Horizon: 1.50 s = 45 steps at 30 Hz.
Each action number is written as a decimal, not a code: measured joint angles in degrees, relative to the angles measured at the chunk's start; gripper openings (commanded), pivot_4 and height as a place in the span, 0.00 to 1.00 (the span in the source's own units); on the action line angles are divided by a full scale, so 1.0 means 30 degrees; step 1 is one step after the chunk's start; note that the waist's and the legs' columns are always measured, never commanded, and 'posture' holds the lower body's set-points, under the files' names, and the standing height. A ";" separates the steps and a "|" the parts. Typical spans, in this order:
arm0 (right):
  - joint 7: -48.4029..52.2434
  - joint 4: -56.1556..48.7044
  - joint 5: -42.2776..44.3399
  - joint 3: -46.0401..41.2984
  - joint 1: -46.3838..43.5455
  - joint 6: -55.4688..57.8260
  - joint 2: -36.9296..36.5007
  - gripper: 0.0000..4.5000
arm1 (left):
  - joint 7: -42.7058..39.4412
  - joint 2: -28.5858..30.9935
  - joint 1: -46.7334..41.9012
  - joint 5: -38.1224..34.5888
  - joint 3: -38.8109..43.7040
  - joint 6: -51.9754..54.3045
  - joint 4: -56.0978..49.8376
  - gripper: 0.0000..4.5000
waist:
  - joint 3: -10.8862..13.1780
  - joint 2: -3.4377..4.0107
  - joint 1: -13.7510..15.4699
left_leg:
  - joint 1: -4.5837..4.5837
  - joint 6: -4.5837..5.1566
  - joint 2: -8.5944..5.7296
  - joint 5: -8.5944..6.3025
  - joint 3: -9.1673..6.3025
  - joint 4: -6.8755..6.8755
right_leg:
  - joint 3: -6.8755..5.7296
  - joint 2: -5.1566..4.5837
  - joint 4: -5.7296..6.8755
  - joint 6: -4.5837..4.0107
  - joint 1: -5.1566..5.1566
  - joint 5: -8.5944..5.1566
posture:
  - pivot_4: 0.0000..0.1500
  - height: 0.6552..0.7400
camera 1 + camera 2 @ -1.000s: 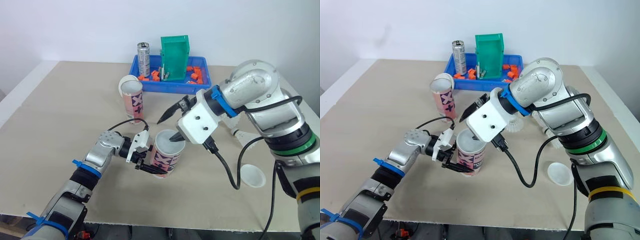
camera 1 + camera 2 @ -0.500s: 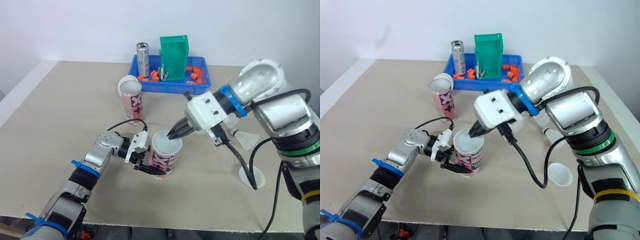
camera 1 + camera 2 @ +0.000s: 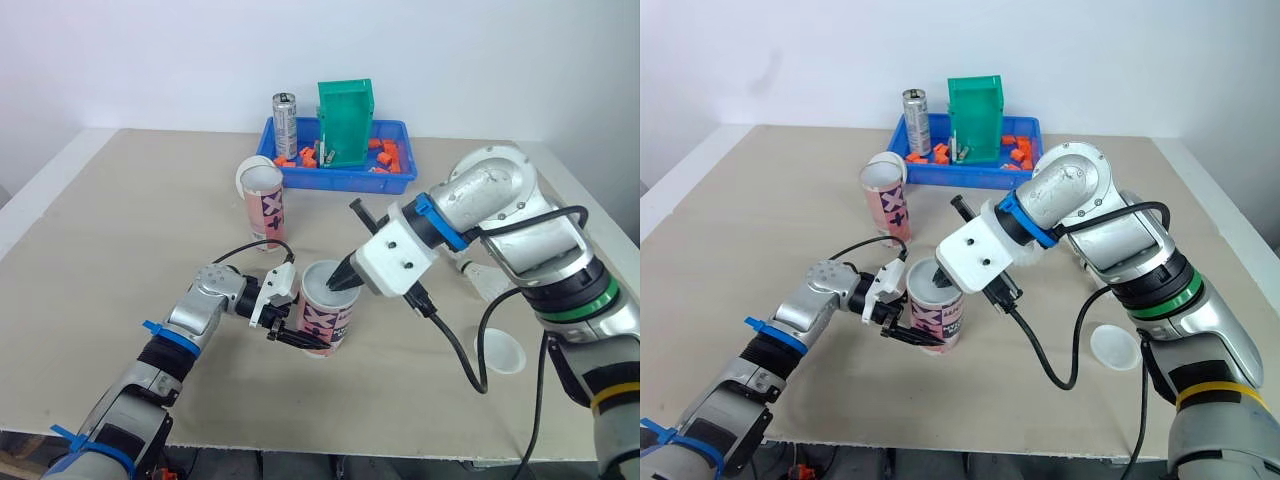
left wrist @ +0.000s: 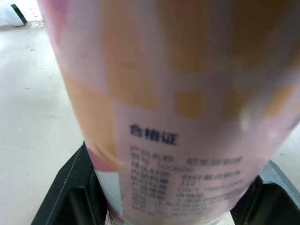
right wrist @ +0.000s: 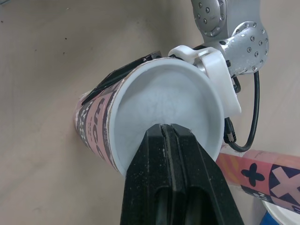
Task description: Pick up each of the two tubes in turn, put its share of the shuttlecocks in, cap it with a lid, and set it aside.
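Two tubes are on the table [image 3: 120,230], and one of them, the pink printed tube [image 3: 330,318], sits in the left gripper [image 3: 300,338]. That gripper's black fingers [image 4: 70,190] are closed against the tube's lower part, one on each side, with the label facing the wrist camera. The tube stands roughly upright with its mouth capped by a white lid; whether its base touches the table cannot be told.

The right gripper [image 3: 340,280] is just above the same tube, with its tips on the white lid. Its fingers [image 5: 159,154] are pressed flat together, and nothing can be seen between them. What lies inside the tube, beneath the lid, cannot be made out.

The second tube [image 3: 265,205] stands upright beyond the left gripper, well apart from it, with its white-rimmed top showing. A white lid [image 3: 503,352] lies on the table to the right of the right gripper, on the near side of its arm. A shuttlecock [image 3: 485,282] lies near the lid. A blue tray [image 3: 340,180] of small parts sits beyond both grippers at the table's far edge.
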 measured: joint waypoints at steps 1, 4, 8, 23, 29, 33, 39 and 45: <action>0.0001 0.0346 0.0327 -0.0074 -0.0091 0.0573 0.0106 0.02 | -0.0003 -0.0003 -0.0013 0.0000 -0.0007 -0.0028 -0.0019 0.65 | 0.0002 0.0000 0.0007 | -0.0019 -0.0001 0.0000 0.0002 -0.0002 0.0000 | 0.0001 0.0001 0.0001 -0.0006 0.0006 0.0008 | 1.00 0.95; -0.0093 0.1030 0.2042 -0.1402 -0.0176 0.2978 0.0220 0.12 | -0.0150 -0.0020 -0.0017 -0.0004 -0.0023 -0.0145 -0.0122 0.65 | 0.0017 0.0018 0.0051 | -0.0147 -0.0001 -0.0002 0.0006 -0.0006 0.0001 | 0.0002 0.0001 0.0000 0.0007 -0.0084 0.0004 | 1.00 0.95; -0.1077 0.0450 0.3489 -0.3667 0.0118 0.5849 -0.0671 0.40 | -0.0300 -0.0166 -0.0163 -0.0004 -0.0143 -0.0291 -0.0103 0.65 | 0.0022 0.0018 0.0104 | -0.0190 0.0012 -0.0005 -0.0026 -0.0022 -0.0013 | -0.0008 0.0004 -0.0002 0.0075 -0.0107 0.0004 | 1.00 0.95; -0.6842 -0.5970 0.6660 -1.0564 1.0555 1.1497 -0.3402 0.93 | -0.0497 -0.0129 0.0166 -0.0084 0.0272 -0.0264 0.0604 0.99 | 0.0110 0.0043 0.0082 | -0.0296 -0.0017 -0.0028 -0.0070 -0.0041 0.0024 | 0.0019 0.0007 -0.0018 0.0158 -0.0165 -0.0032 | 1.00 0.95; -0.8491 -0.7690 0.6982 -1.0999 1.4062 1.1633 -0.3370 0.93 | -0.0895 0.1267 0.0513 -0.0464 0.1493 -0.0697 -0.0603 0.99 | 0.0129 0.0034 0.0103 | -0.0301 -0.0018 -0.0028 -0.0074 -0.0055 0.0015 | 0.0000 0.0004 -0.0022 0.0155 -0.0161 -0.0064 | 1.00 0.95; -0.9269 -0.8418 0.6600 -1.0573 1.6289 1.0848 -0.3132 0.93 | -0.1044 0.3706 0.1488 -0.0925 0.2617 -0.0071 -0.1999 0.99 | 0.0161 -0.0014 0.0018 | -0.0283 -0.0017 -0.0007 -0.0075 -0.0063 0.0000 | -0.0004 0.0024 -0.0019 0.0136 -0.0163 -0.0067 | 1.00 0.95; -1.0139 -0.8375 0.6322 -0.8784 1.6567 0.9932 -0.1665 0.93 | -0.1306 0.6058 0.2658 -0.3559 0.4950 0.3179 -0.5300 0.99 | 0.0339 0.0034 0.0083 | -0.0299 -0.0028 -0.0010 -0.0068 -0.0056 0.0039 | -0.0001 0.0004 -0.0018 0.0103 -0.0149 -0.0075 | 1.00 0.95; -1.0583 -0.6473 0.5584 -0.6548 1.5638 0.8641 0.0473 0.93 | 0.1508 0.7688 0.3788 -0.9375 0.8655 0.9462 -1.1274 0.99 | 0.0467 -0.0093 0.0074 | -0.0302 -0.0034 -0.0003 -0.0070 -0.0056 0.0038 | -0.0002 0.0005 -0.0021 0.0166 -0.0149 -0.0048 | 1.00 0.95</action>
